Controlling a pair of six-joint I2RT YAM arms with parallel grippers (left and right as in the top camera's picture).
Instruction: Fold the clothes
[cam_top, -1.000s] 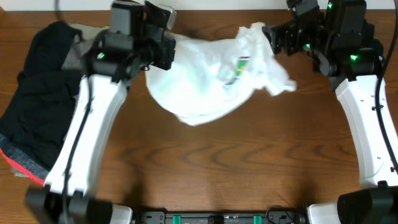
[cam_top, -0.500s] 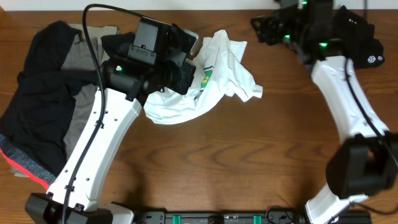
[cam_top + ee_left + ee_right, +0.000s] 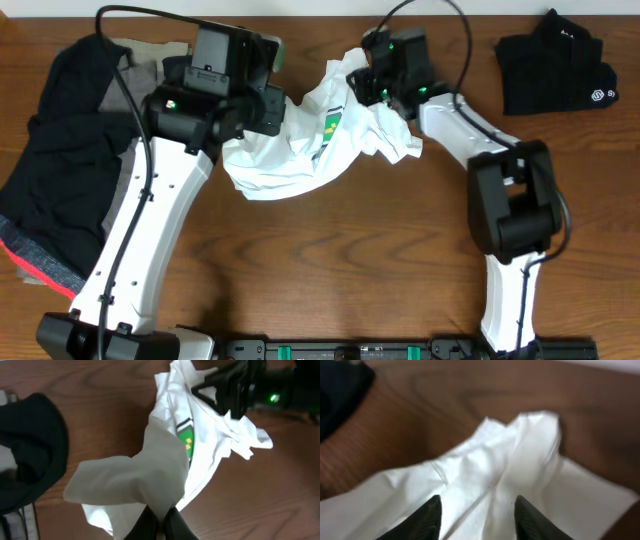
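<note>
On the counter (image 3: 330, 270) the white T-shirt (image 3: 300, 165) lies bunched, long axis diagonal; the left end effector (image 3: 161, 525) is clamped on it, the right end effector (image 3: 477, 502) straddles it, jaws apart.

The left arm (image 3: 150, 235) and right arm (image 3: 452, 118) share white shells on long links, with black housings at the joints (small green lights (image 3: 168, 102) glow there). Black cables (image 3: 150, 9) trail along both; the fingers (image 3: 429, 519) are dark.

Looked like a robotics lab bench. Two white robot arms (image 3: 150, 230) rose from a black mounting rail (image 3: 350, 350) at the front edge of a wood-grain table (image 3: 330, 270). Status lights (image 3: 172, 103) glowed green, and clothes (image 3: 265, 165) lay loose on the tabletop.
</note>
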